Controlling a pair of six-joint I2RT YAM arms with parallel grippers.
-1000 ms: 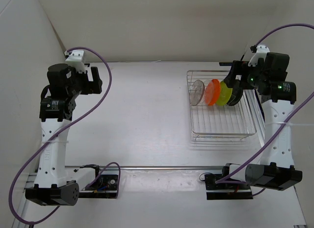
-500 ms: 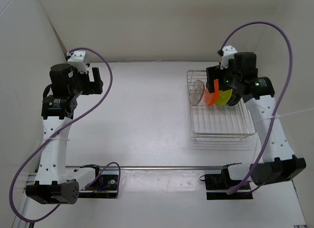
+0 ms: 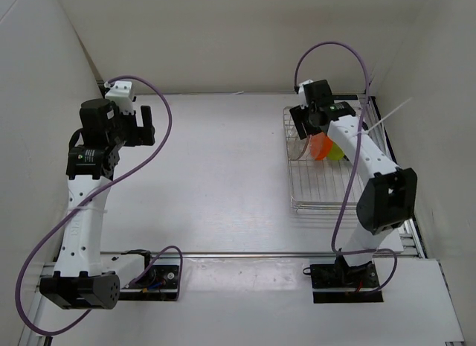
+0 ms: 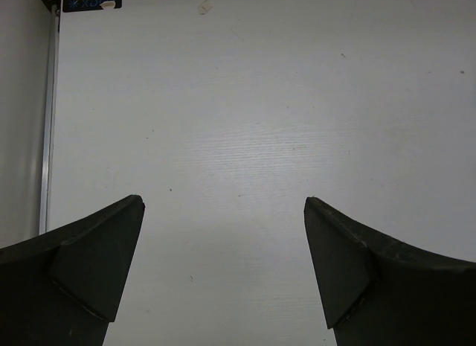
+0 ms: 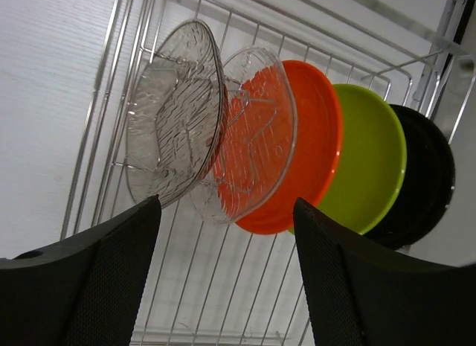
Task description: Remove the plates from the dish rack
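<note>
Presently, right gripper (image 5: 224, 204) spread wide, empty, facing dish rack (image 3: 327, 184), two clear plates (image 5: 175, 138), orange plate (image 5: 316, 138), yellow-green plate (image 5: 372, 160), black plate (image 5: 428, 182) upright inside, left gripper (image 4: 223, 201) wide over table (image 4: 238, 100).

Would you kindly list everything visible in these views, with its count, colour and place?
clear plates: two, transparent, upright at the left end of the rack's row
orange plate: one, orange, behind the second clear plate
yellow-green plate: one, next along
black plate: one, right end of the row
dish rack: one, silver wire, table's far right
table: one, white
left gripper: black, open, over bare table
right gripper: black, open, facing the clear plates
</note>
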